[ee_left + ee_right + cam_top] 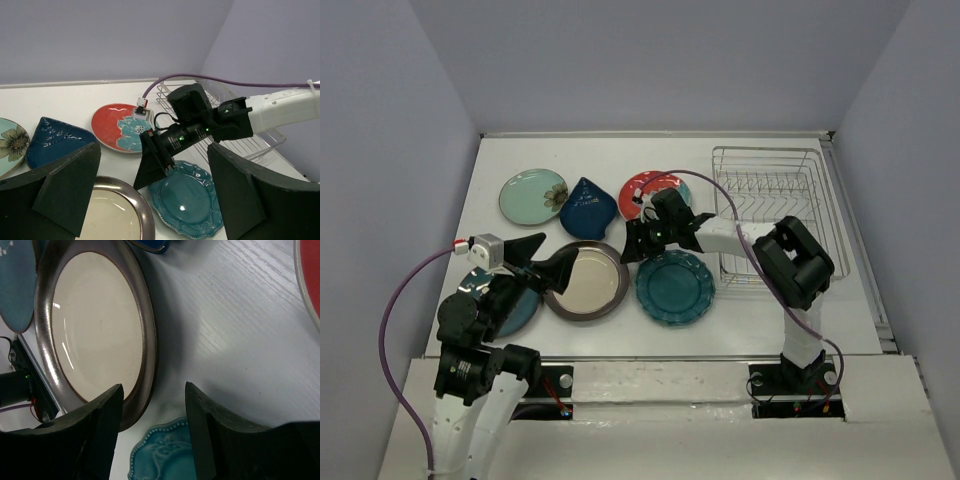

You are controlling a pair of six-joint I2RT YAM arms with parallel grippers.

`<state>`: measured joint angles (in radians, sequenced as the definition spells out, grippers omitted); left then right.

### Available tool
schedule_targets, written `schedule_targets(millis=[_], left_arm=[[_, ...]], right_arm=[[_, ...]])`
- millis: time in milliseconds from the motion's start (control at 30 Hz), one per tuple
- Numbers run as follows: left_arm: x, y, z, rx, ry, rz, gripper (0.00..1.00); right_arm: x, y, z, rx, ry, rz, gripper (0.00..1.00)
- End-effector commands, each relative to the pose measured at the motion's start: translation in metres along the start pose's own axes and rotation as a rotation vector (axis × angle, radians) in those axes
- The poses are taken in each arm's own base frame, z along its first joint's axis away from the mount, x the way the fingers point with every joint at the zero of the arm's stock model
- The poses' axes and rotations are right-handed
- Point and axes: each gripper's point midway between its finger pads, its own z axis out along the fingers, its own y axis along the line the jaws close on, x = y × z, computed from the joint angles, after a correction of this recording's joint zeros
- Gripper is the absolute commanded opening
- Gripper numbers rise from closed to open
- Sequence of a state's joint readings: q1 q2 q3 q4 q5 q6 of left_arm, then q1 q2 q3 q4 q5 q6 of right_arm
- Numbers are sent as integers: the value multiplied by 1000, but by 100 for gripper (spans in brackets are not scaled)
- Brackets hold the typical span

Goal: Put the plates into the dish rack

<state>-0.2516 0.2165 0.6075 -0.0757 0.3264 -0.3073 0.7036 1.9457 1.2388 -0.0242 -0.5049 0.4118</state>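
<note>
Six plates lie flat on the white table: mint-green (532,196), navy teardrop (587,207), red with teal floral (642,188), cream with brown rim (588,282), teal scalloped (674,287) and blue-teal round (512,310), half under my left arm. The dish rack (770,205) stands at the right with no plate in it. My right gripper (632,246) is open and low over the gap between the cream plate (95,325) and the teal scalloped plate (165,455), whose rim lies below its jaws. My left gripper (535,262) is wide open above the cream plate's left edge, holding nothing.
The rack's wire prongs (245,145) show behind the right arm (280,110). A purple cable (390,310) loops beside the left arm. Walls close in the table on the left, back and right.
</note>
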Motion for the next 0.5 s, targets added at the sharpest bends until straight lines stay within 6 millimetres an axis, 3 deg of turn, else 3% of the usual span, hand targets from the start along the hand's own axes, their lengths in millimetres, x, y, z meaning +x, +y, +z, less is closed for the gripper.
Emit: schedule_targets(millis=[0,233,467], left_arm=[[-5,-4,-1,23,-28,22,99],[-5,-3,0,19,-26,20,99],[-5,-3,-1,18,-30,21,99]], right_arm=[[-15,12,13,-80,-22,-43,58],[-12,16,29,-164,-14,-11,52],[5,16,43,-253,20,52,43]])
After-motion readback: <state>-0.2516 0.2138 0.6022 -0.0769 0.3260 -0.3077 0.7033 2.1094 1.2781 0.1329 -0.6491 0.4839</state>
